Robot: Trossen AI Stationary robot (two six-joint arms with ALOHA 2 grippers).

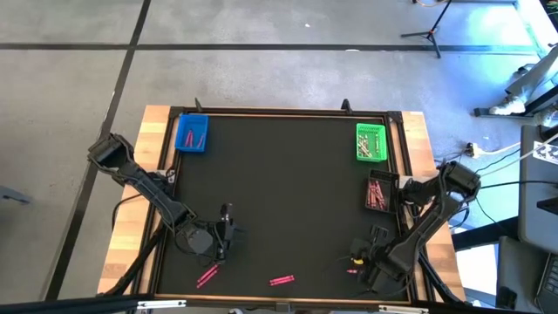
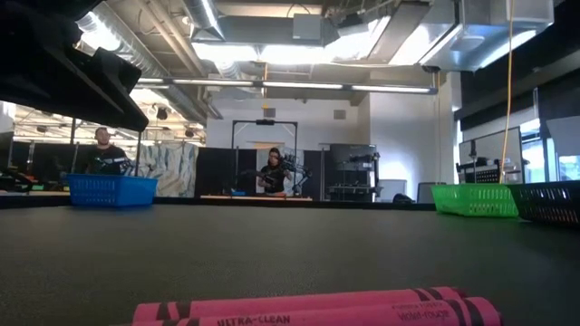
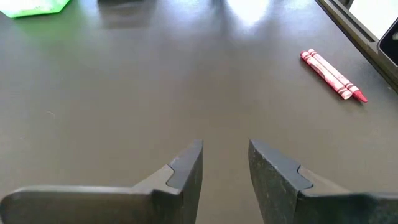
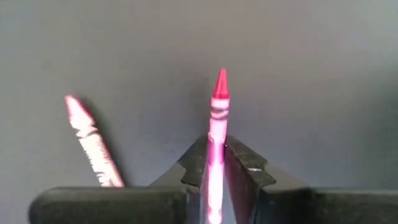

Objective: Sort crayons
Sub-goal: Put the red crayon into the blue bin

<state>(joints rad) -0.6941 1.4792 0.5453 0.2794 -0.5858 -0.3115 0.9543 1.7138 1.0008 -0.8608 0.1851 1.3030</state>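
Note:
My right gripper (image 4: 216,152) is low over the black mat near the front right (image 1: 359,262), shut on a pink-red crayon (image 4: 219,99). A second pink crayon (image 4: 93,146) lies on the mat beside it. My left gripper (image 3: 225,155) is open and empty above the mat at the front left (image 1: 225,228). Two pink crayons lie side by side (image 3: 333,74) ahead of it, near the front edge (image 1: 281,281). More pink crayons (image 1: 207,277) lie at the front left. My right gripper pinches the crayon's wrapped shaft (image 4: 215,140) between its two fingers. The crayon lies along the fingers, and its pointed tip (image 4: 221,81) sticks out past the fingertips. Whether it is clear of the mat, I cannot tell.
A blue tray (image 1: 192,133) with a few crayons stands at the back left, a green tray (image 1: 371,142) at the back right, and a dark tray (image 1: 379,194) with pink crayons at the right edge. A raised frame (image 1: 288,112) borders the mat. People stand in the room behind (image 2: 274,172).

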